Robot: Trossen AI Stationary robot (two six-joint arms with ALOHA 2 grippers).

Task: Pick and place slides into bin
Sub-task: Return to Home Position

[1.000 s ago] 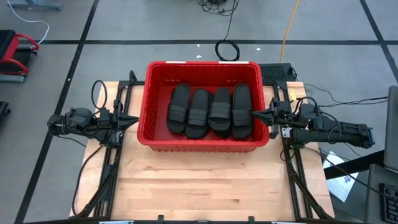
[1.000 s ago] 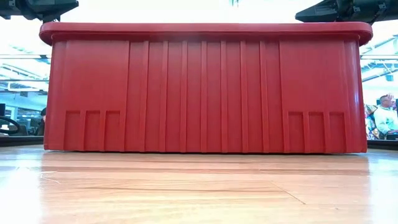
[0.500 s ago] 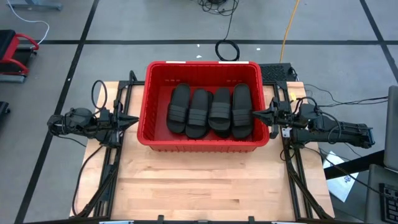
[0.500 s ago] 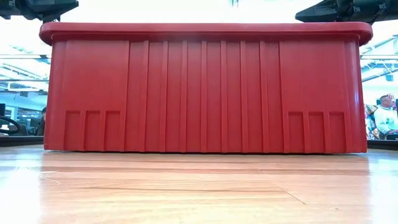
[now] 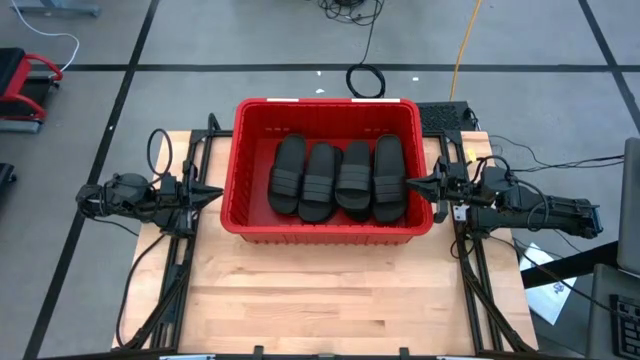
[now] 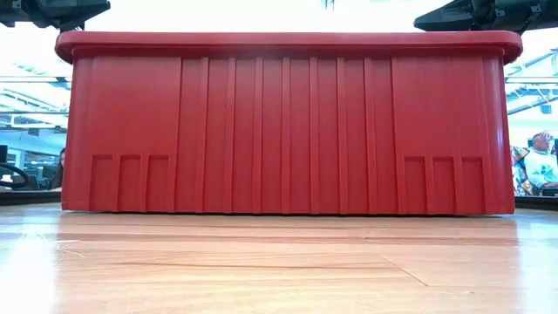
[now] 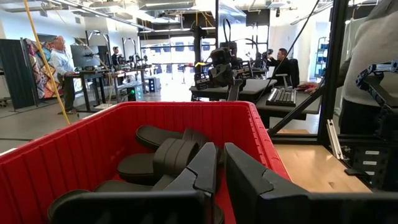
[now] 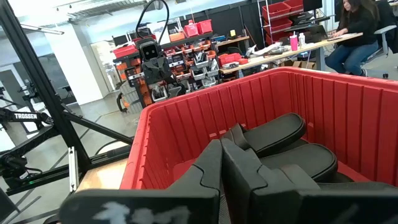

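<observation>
Top-down: the red bin [image 5: 326, 232] sits at the 12 o'clock end of the wooden desk [image 5: 320, 300], centred btwn the two arms. Inside it, four black slides [image 5: 338, 180] lie side by side, long axes running 12 to 6, packed edge to edge across the bin. Can't tell from above whether more lie under them, but the left wrist view shows slides overlapping, one partly atop another.

Left gripper [image 5: 213, 194] is at the bin's 9 o'clock, just outside the wall and pointing toward 3 o'clock. Its fingers [image 7: 199, 171] are drawn together w/ only a thin sliver btwn them, nothing held.

Right gripper [image 5: 412, 184] is at the bin's 3 o'clock and points toward 9. From above, its tip overlaps the rim, right by the outermost slide. Its fingers [image 8: 208, 165] are pressed together, also empty-handed.

Low view: the bin's ribbed front wall fills nearly the whole frame, base flat on the desk. Dark arm parts peek in at both top corners, above rim level.

In the room beyond, a person [image 8: 351, 25] sits at a bench.
</observation>
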